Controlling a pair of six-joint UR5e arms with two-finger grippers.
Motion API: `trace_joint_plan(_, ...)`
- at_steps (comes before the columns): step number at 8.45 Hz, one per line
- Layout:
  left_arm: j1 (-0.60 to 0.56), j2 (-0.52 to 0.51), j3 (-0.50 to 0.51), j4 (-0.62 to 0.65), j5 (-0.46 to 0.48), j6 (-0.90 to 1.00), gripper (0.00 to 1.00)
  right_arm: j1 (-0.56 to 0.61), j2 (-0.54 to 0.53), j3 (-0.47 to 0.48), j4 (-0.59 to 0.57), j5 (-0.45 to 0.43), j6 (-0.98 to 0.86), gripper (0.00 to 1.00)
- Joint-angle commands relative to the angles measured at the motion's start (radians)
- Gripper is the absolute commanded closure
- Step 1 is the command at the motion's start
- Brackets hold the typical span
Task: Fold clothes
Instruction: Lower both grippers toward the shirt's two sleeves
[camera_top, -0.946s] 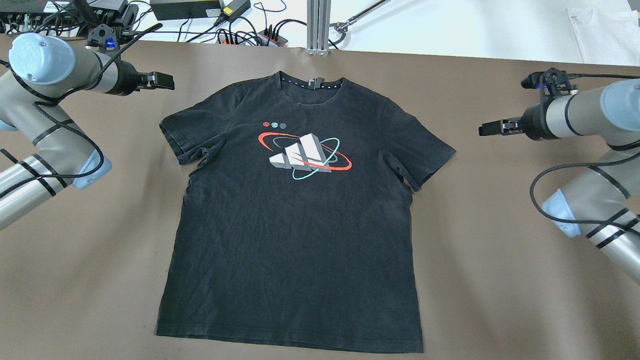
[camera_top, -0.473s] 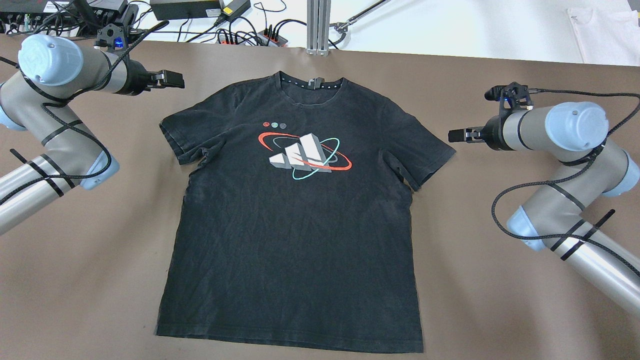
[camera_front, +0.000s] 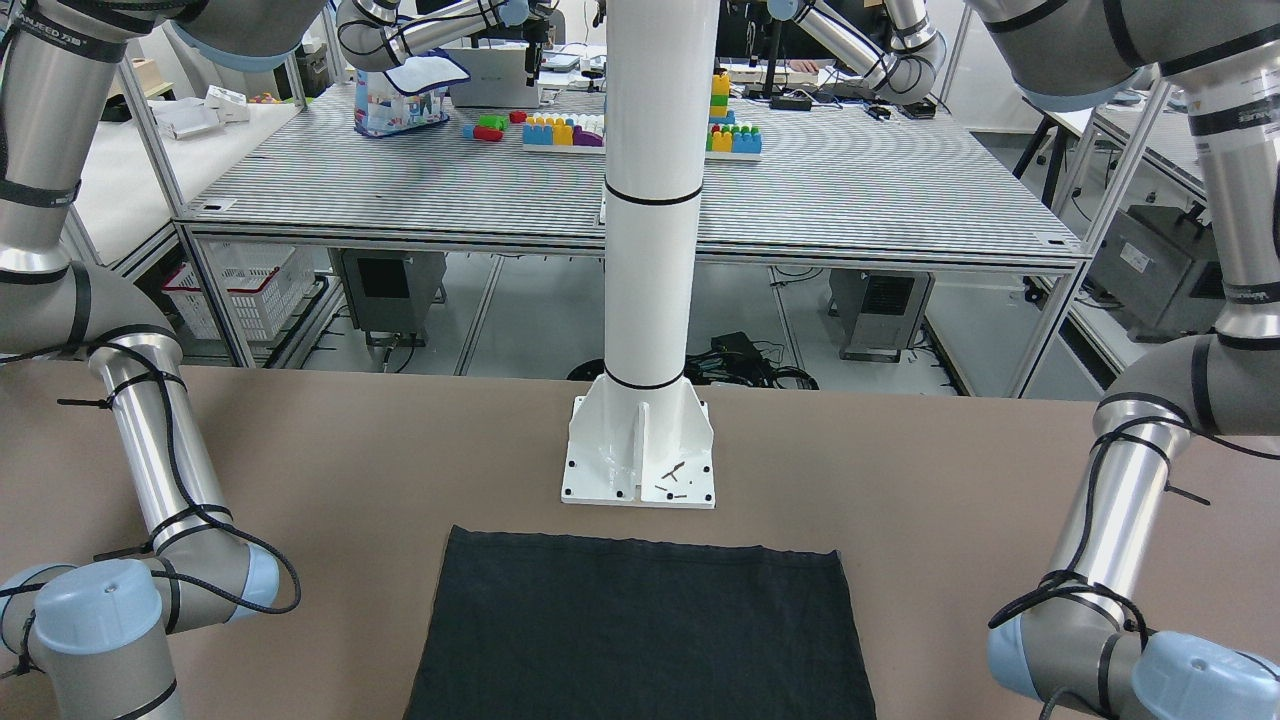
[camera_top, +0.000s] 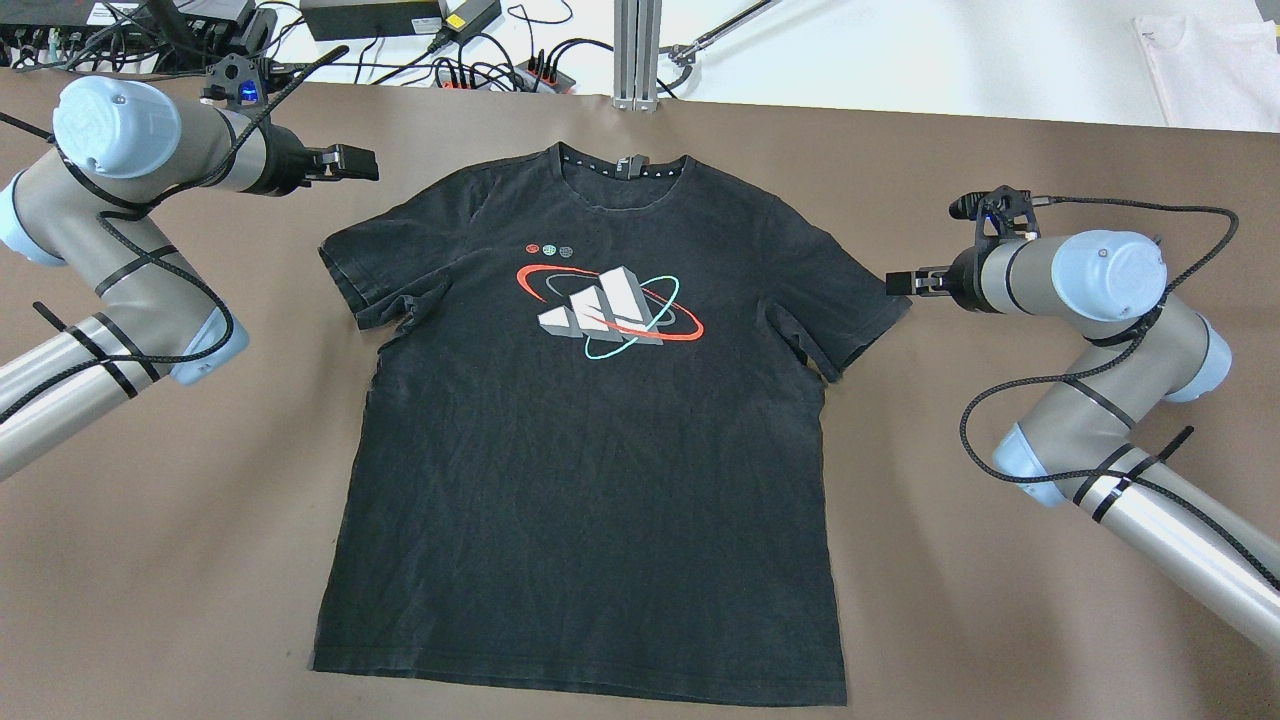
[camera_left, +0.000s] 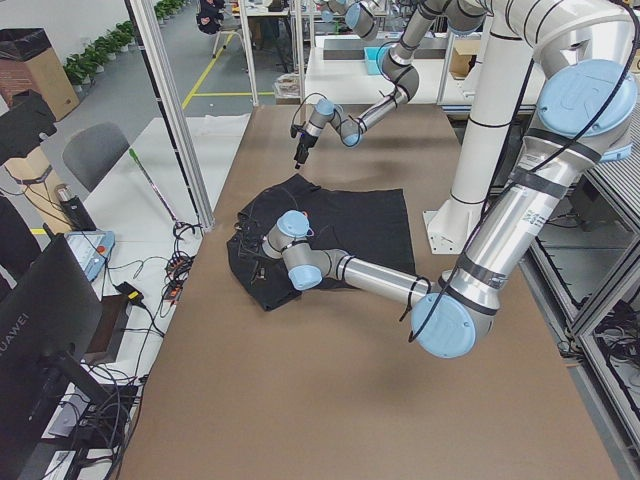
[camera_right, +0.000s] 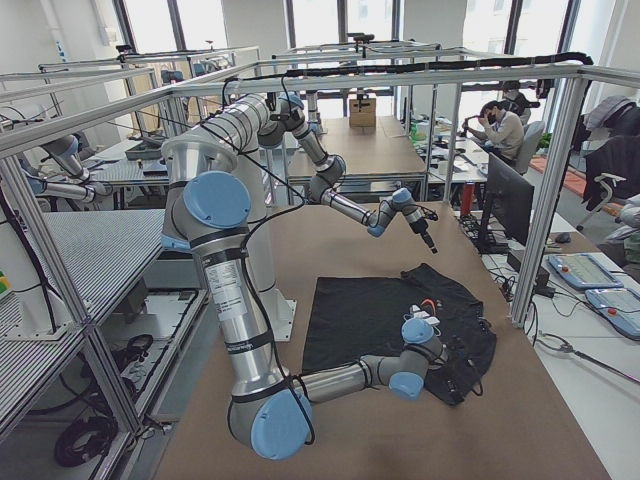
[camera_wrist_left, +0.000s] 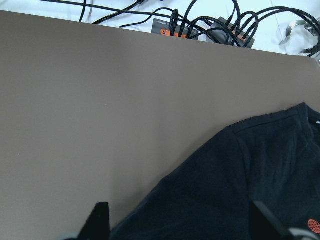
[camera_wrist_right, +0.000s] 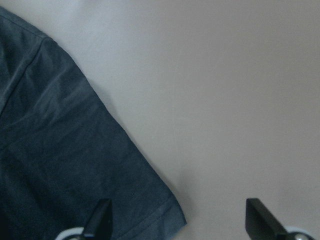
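The black T-shirt (camera_top: 590, 480) lies spread flat, front up, in the middle of the brown table (camera_top: 1000, 600). Its collar (camera_top: 625, 165) points at the far edge and its bottom hem (camera_front: 640, 545) at the robot's edge. That hem stops just short of the base of the white pole (camera_front: 638, 450) without touching it. On the chest there is a print (camera_top: 610, 312) of white-grey blocks ringed in red and teal. The cloth is lightly creased but nowhere folded.

The left gripper (camera_top: 355, 163) hangs in the air toward the far left corner, over bare table just off the shirt's shoulder. From its own camera the two fingertips (camera_wrist_left: 101, 220) stand wide apart with nothing between them but the shirt's edge far below.

The right gripper (camera_top: 893, 284) sits low near the right edge of the shirt, right at the cuff of the sleeve (camera_top: 850, 310) on that side. Its fingertips (camera_wrist_right: 102, 215) are spread wide too. The sleeve's corner lies under the gap, close to one finger, with bare table under the other. I cannot tell whether a finger touches the cloth.

Past the far edge, a power strip (camera_top: 545, 75) sits in a tangle of black cables on a white surface.
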Motion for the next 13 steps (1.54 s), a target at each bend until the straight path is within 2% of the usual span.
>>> trace_joint_plan(1, 0.007, -0.001, 0.001, 0.000, 0.010, -0.001, 0.00, -0.025, 0.010, -0.043, 0.049, -0.017, 0.001, 0.06)
trace_joint_plan(7, 0.007, 0.001, 0.003, 0.000, 0.010, 0.001, 0.00, -0.050, 0.007, -0.046, 0.046, -0.020, 0.007, 0.07)
trace_joint_plan(10, 0.008, -0.001, 0.004, 0.001, 0.010, 0.002, 0.00, -0.060, 0.006, -0.046, 0.044, -0.051, 0.008, 0.07)
trace_joint_plan(13, 0.008, -0.001, 0.004, 0.000, 0.010, 0.012, 0.00, -0.062, 0.001, -0.049, 0.043, -0.055, 0.007, 0.12)
